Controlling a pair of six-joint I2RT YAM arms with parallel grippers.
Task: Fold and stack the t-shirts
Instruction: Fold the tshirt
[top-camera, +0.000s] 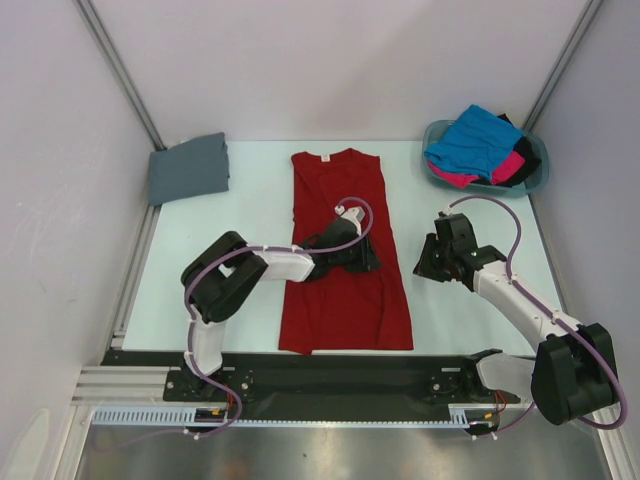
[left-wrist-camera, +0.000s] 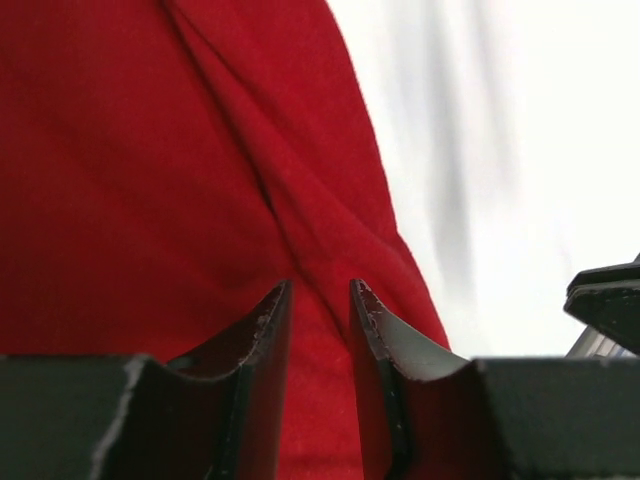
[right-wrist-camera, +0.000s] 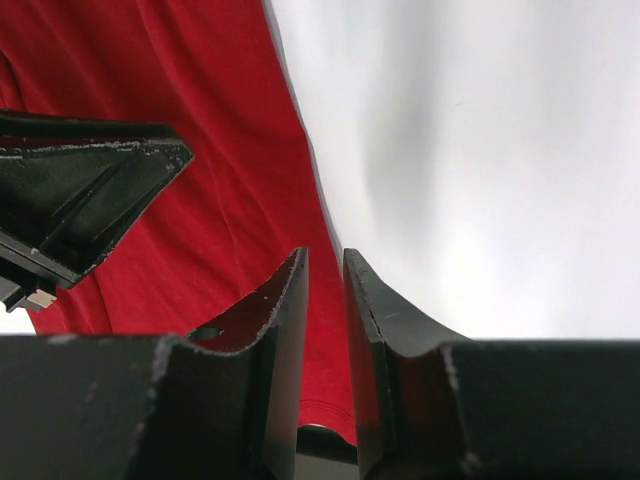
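**Red shirt laid long, fold to come**

Deep red t-shirt (top-camera: 345, 300) lies flat mid-table (top-camera: 250, 200), sleeves tucked in. Left gripper (left-wrist-camera: 318, 290) hovers over its right side, fingers narrowly parted and empty. Right gripper (right-wrist-camera: 323, 255), just off that edge, likewise. I'd pinch both hem corners evenly and carry them level. Grey shirt (top-camera: 188, 168) sits folded back-left. The teal basket (top-camera: 540, 172) holds the blue shirt (top-camera: 468, 140), pink shirt (top-camera: 510, 166) and black shirt (top-camera: 508, 121).

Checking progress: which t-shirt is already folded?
The slate grey t-shirt, a compact folded square at the far left corner. The red t-shirt lies full length; the others sit bunched in the teal basket.
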